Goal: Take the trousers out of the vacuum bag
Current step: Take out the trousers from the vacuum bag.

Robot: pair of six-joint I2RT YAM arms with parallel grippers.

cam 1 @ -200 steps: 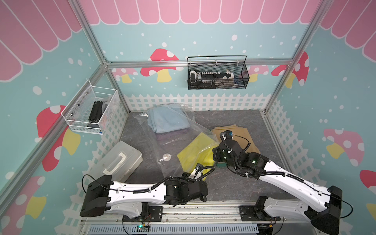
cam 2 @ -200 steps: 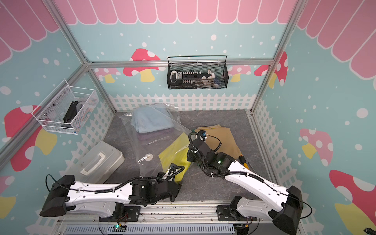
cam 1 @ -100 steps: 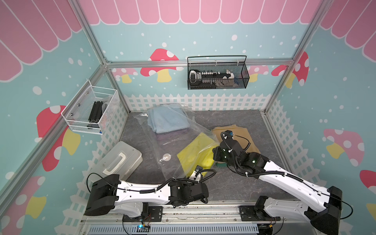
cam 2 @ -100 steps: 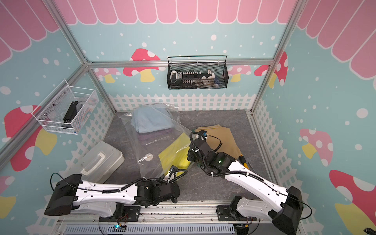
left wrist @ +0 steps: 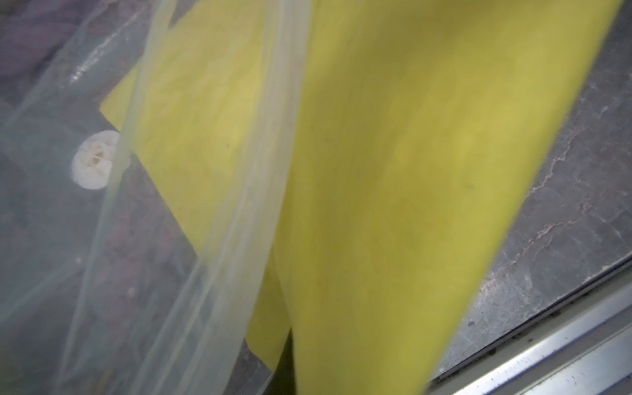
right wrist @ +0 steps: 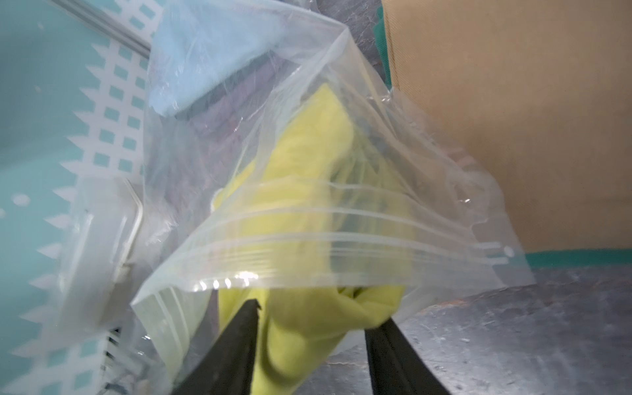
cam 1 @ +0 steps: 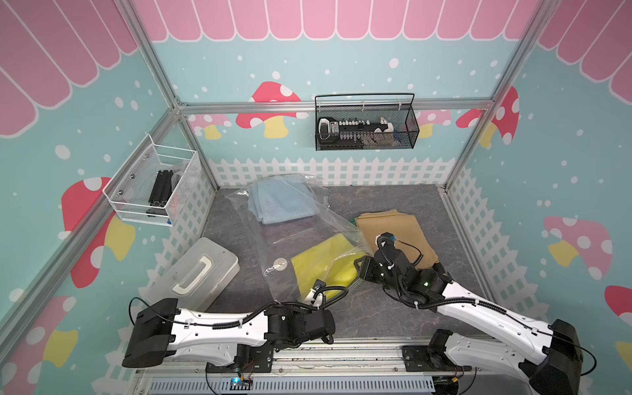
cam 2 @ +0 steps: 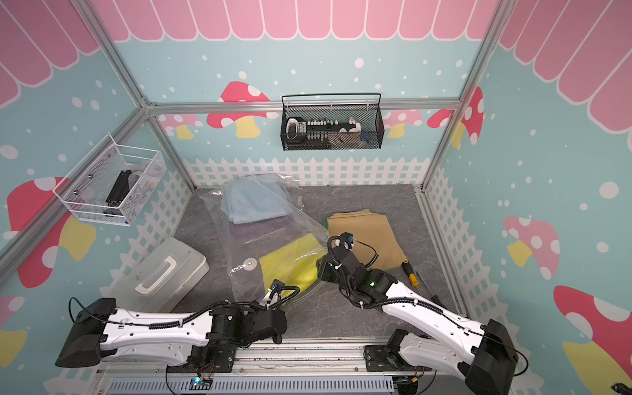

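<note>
The transparent vacuum bag (cam 1: 284, 236) lies across the middle of the floor, its ridged zip edge (right wrist: 342, 239) facing me. Yellow trousers (cam 1: 321, 263) poke out of its mouth. My left gripper (cam 1: 314, 294) is shut on their near edge; the yellow cloth (left wrist: 393, 205) fills the left wrist view and hides the jaws. My right gripper (right wrist: 316, 314) is open, with a loose yellow fold lying between its black fingers (right wrist: 239, 342). Light blue trousers (cam 1: 280, 201) and purple trousers (cam 1: 287, 232) lie inside the bag. Tan trousers (cam 1: 393, 229) lie outside on dark green ones (right wrist: 574, 258).
A translucent hard box (cam 1: 195, 273) with a white handle stands at the front left. A yellow-handled screwdriver (cam 2: 410, 273) lies beside the right arm. Wire baskets hang on the back wall (cam 1: 366, 126) and left wall (cam 1: 154, 188). A metal rail (cam 1: 342, 355) runs along the front.
My left gripper has shut on the near edge of the yellow trousers and moved left and a little down. My right gripper has opened, letting go of the yellow cloth.
</note>
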